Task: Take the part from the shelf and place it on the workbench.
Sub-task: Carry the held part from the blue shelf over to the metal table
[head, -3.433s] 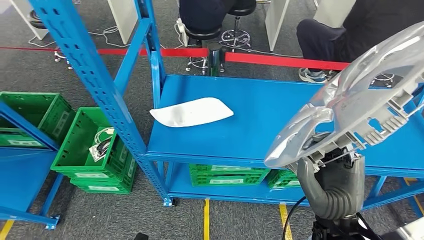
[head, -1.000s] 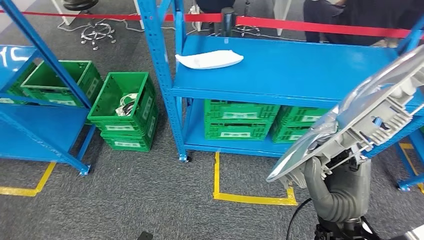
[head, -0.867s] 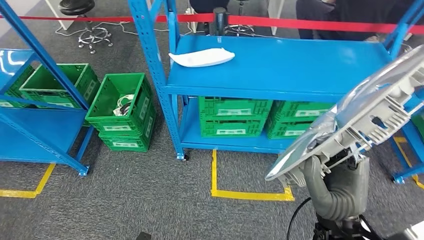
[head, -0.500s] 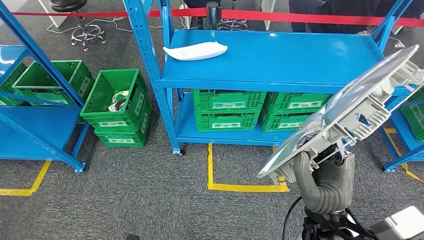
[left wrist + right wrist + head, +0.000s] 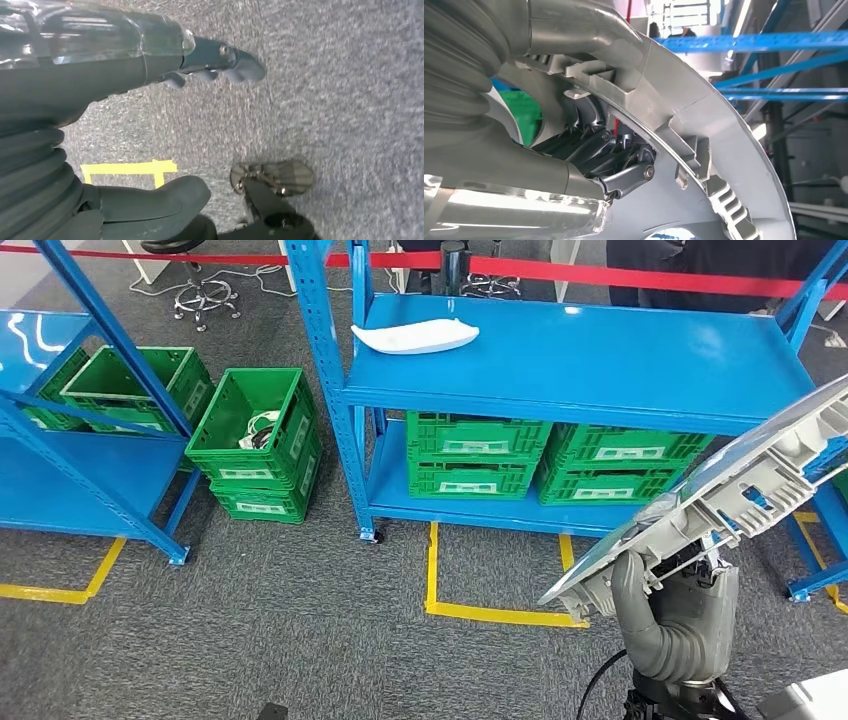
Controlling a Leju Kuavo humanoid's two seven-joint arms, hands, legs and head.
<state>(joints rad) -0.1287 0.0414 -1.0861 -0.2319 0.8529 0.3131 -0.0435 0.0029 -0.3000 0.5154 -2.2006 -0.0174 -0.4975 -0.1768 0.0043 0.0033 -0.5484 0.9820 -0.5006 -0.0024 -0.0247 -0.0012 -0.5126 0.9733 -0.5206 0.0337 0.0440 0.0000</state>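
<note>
My right hand [image 5: 675, 608] grips a large silver-grey plastic part [image 5: 742, 488] from below, at the lower right of the head view. The part is ribbed underneath, tilted, and higher at its right end. In the right wrist view the dark fingers [image 5: 616, 165] hook into the part's ribbed underside [image 5: 704, 120]. I stand back from the blue shelf [image 5: 600, 365], with carpet between us. A white curved part [image 5: 415, 337] lies on the shelf's top board at its left end. My left hand [image 5: 75, 85] hangs over the grey carpet, fingers [image 5: 225, 60] straight and apart from the thumb [image 5: 160, 200], holding nothing.
Green crates [image 5: 478, 455] sit on the shelf's lower board; two more are stacked on the floor to its left [image 5: 260, 440]. A second blue rack [image 5: 60, 470] stands at the far left. Yellow floor tape [image 5: 495, 615] marks the carpet. A red barrier [image 5: 600, 275] and seated people [image 5: 700, 255] are behind.
The whole picture has shifted: the camera has backed away from the shelf, which now looks smaller and farther off. The part stays in my right hand and now lies lower and flatter.
</note>
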